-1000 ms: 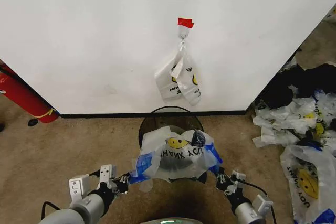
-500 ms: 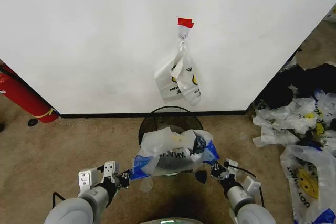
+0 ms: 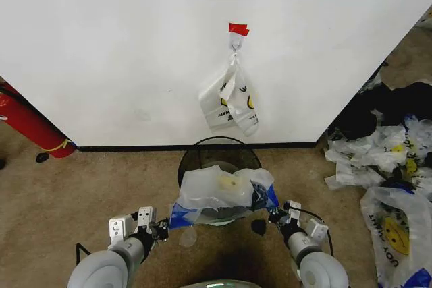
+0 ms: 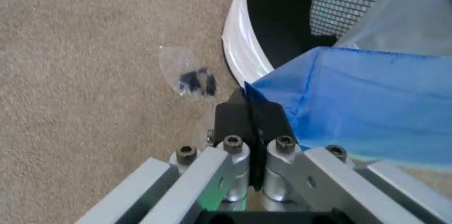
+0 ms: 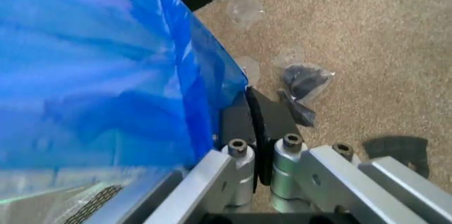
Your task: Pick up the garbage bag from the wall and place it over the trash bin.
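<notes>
Since a second ago the garbage bag [image 3: 219,197] has been lowered over the trash bin [image 3: 219,150], each blue handle pinched in the jaws of the left gripper [image 3: 162,229] and right gripper [image 3: 275,216]; the rim is not yet covered.

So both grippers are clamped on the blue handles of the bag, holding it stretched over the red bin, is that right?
Not quite: the bin is dark grey-black, not red, as the head view shows. The rest holds: the left gripper and right gripper are each shut on a blue handle of the bag, stretched over the bin.
</notes>
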You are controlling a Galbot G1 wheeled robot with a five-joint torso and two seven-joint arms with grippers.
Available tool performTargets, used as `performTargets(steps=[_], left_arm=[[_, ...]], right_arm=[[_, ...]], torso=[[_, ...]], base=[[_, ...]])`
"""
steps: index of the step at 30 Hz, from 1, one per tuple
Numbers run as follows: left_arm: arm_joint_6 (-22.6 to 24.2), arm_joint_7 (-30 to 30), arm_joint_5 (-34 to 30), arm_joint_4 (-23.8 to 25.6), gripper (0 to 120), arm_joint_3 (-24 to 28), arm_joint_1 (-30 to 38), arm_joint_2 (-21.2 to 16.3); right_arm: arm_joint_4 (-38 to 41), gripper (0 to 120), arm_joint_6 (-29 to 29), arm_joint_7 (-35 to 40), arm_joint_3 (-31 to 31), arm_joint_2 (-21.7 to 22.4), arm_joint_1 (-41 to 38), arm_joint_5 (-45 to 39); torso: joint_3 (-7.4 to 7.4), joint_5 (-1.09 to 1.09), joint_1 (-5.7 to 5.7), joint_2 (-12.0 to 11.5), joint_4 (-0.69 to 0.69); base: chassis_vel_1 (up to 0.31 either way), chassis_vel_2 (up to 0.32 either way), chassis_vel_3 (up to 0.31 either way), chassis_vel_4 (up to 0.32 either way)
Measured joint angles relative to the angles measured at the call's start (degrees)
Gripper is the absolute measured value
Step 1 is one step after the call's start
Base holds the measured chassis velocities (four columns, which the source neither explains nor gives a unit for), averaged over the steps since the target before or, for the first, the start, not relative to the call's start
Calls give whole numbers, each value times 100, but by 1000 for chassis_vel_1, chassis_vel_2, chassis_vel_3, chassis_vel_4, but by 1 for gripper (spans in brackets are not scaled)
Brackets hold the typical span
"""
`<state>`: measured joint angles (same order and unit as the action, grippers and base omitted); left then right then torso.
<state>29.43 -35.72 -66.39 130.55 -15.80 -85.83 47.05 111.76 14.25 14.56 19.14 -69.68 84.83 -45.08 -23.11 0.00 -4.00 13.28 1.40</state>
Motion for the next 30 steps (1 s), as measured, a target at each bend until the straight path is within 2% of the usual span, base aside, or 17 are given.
performTargets(steps=[7,10,18,20,24,26,28,29,30], left_arm=[[-46,-34,33,-12,0,-1,0,4],[-53,-57,32,165,10,-33,-141,41],[87,-119,585,871,43,-250,-915,150],[95,-123,609,929,46,-288,-979,156],[162,-156,690,1178,61,-481,-1276,205],[226,-194,754,1270,71,-570,-1464,255],[228,-195,758,1270,73,-573,-1472,257],[270,-215,822,1285,79,-623,-1604,299],[282,-225,857,1288,83,-650,-1676,322]], right_arm=[[-2,0,-14,33,79,14,1,-54],[22,2,-50,-11,119,13,58,-12],[251,35,-468,-410,263,36,468,523],[275,38,-530,-459,305,40,529,569],[367,53,-763,-683,477,67,802,732],[375,65,-998,-858,595,89,1001,916],[375,65,-1017,-874,606,91,1018,929],[373,73,-1128,-981,682,102,1137,993],[372,74,-1200,-1039,734,110,1208,1009]], torso=[[0,0,0,0,0],[0,1,0,0,0],[0,1,0,2,-1],[0,0,0,2,0],[0,1,0,2,0],[1,1,0,2,0],[1,1,0,2,0],[0,1,0,2,0],[1,0,0,2,0]], base=[[0,0,0,0],[0,0,0,0],[0,0,0,0],[0,0,0,0],[0,0,0,0],[0,0,0,0],[0,0,0,0],[0,0,0,0],[0,0,0,0]])
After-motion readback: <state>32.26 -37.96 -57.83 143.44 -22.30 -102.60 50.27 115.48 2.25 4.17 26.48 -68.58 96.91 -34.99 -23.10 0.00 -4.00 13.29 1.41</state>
